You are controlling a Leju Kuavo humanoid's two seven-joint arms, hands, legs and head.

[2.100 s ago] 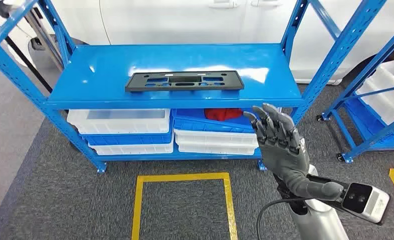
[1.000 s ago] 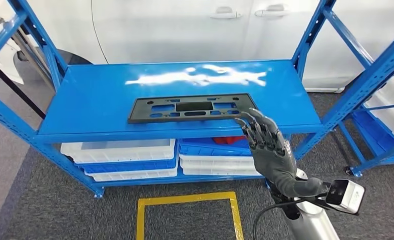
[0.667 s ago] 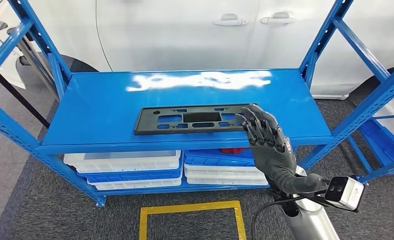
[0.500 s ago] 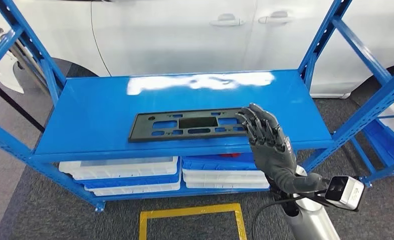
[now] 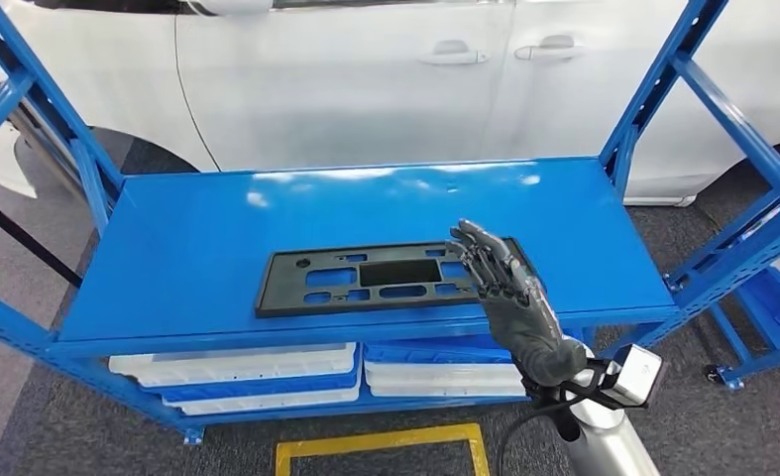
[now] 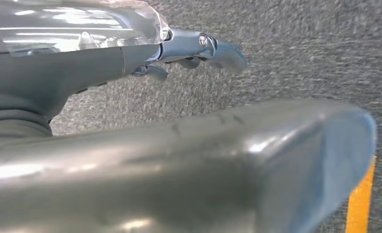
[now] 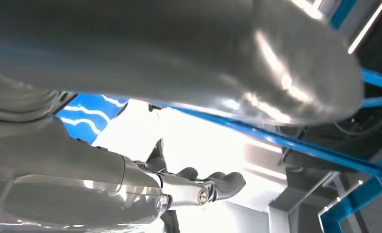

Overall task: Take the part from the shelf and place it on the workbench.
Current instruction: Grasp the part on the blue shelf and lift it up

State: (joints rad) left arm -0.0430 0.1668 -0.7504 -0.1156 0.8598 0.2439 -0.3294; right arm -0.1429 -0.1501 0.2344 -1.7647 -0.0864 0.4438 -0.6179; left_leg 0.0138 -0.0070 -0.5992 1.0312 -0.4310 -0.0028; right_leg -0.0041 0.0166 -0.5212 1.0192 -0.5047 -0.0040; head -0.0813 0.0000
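The part is a long flat black plate with cut-outs, lying near the front edge of the blue shelf's top board. My right hand reaches up from below right with its fingers spread over the plate's right end; whether it touches the plate I cannot tell, and it holds nothing. In the right wrist view that hand is seen from close behind, with dark fingers stretched toward the blue frame. My left hand hangs over grey carpet with its fingers extended and nothing in them.
A white car stands right behind the shelf. Blue uprights flank the top board. White and blue bins fill the lower level. Yellow floor tape marks the carpet in front. Another blue rack stands at the right.
The whole view has shifted and closed in on the shelf, so the camera moved. My right hand has gone from beside the plate's right end to over it.
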